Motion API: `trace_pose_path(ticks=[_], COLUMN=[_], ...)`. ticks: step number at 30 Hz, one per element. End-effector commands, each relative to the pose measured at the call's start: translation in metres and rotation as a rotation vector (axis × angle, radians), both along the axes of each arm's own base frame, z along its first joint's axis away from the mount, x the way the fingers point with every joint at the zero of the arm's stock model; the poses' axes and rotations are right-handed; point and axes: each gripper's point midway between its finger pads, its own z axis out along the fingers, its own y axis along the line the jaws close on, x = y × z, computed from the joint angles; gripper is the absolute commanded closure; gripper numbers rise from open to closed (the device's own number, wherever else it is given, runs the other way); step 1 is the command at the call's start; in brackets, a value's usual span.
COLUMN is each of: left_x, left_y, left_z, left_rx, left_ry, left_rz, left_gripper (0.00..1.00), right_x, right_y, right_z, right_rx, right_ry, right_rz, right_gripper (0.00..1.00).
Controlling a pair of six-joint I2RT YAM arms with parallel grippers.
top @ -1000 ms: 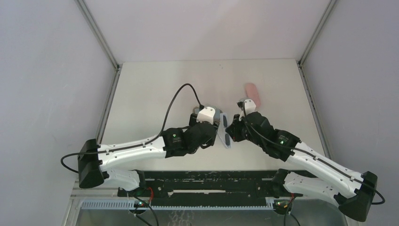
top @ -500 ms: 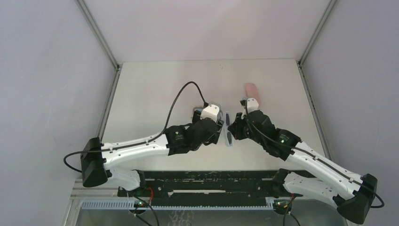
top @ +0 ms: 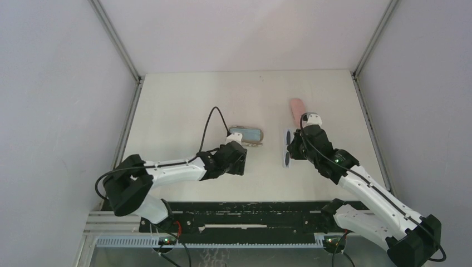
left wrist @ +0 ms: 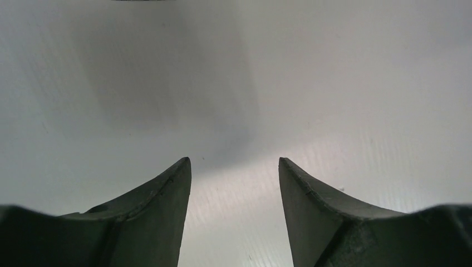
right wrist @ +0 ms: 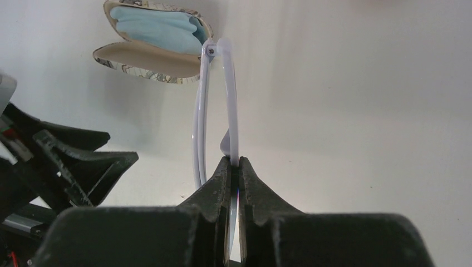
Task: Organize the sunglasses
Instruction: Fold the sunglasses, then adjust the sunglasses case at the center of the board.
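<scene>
Right hand (right wrist: 234, 167) shut tight on the folded white sunglasses (right wrist: 231, 100), frame sticking out ahead of it. Open case (right wrist: 146, 61) ahead and left of that hand, blue cloth (right wrist: 156, 28) inside, no glasses in yet. Left hand (left wrist: 234, 162) half open, empty. Black pair unseen.

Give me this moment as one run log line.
left gripper: open, empty | right gripper: shut on white sunglasses | open case: blue cloth inside, on table | pink case: beyond right gripper
</scene>
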Motion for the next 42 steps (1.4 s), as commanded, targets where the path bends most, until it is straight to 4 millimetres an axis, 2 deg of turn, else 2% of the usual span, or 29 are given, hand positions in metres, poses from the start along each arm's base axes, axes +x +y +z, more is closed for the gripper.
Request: trace_pose_path(ticks=[1, 7, 20, 32, 42], left_x=[0.022, 0.051, 0.096, 0.134, 0.151], left_y=[-0.008, 0.011, 0.044, 0.039, 0.038], left_z=[-0.005, -0.018, -0.011, -0.003, 0.006], left_rx=[-0.079, -0.024, 0.018, -0.002, -0.004], left_ry=[0.026, 0.042, 0.016, 0.005, -0.009], left_rz=[0.064, 0.161, 0.308, 0.313, 0.310], left_gripper=[0.37, 0.38, 0.37, 0.37, 0.37], right_x=[0.013, 0.022, 0.040, 0.045, 0.047], right_y=[0.005, 0.007, 0.005, 0.004, 0.005], right_z=[0.009, 0.006, 0.003, -0.005, -0.009], right_rx=[0.022, 0.026, 0.061, 0.069, 0.074], right_ry=[-0.040, -0.036, -0.031, -0.006, 0.008], right_rz=[0.018, 0.027, 0.025, 0.030, 0.038], right_gripper=[1.00, 1.00, 1.00, 1.00, 1.00])
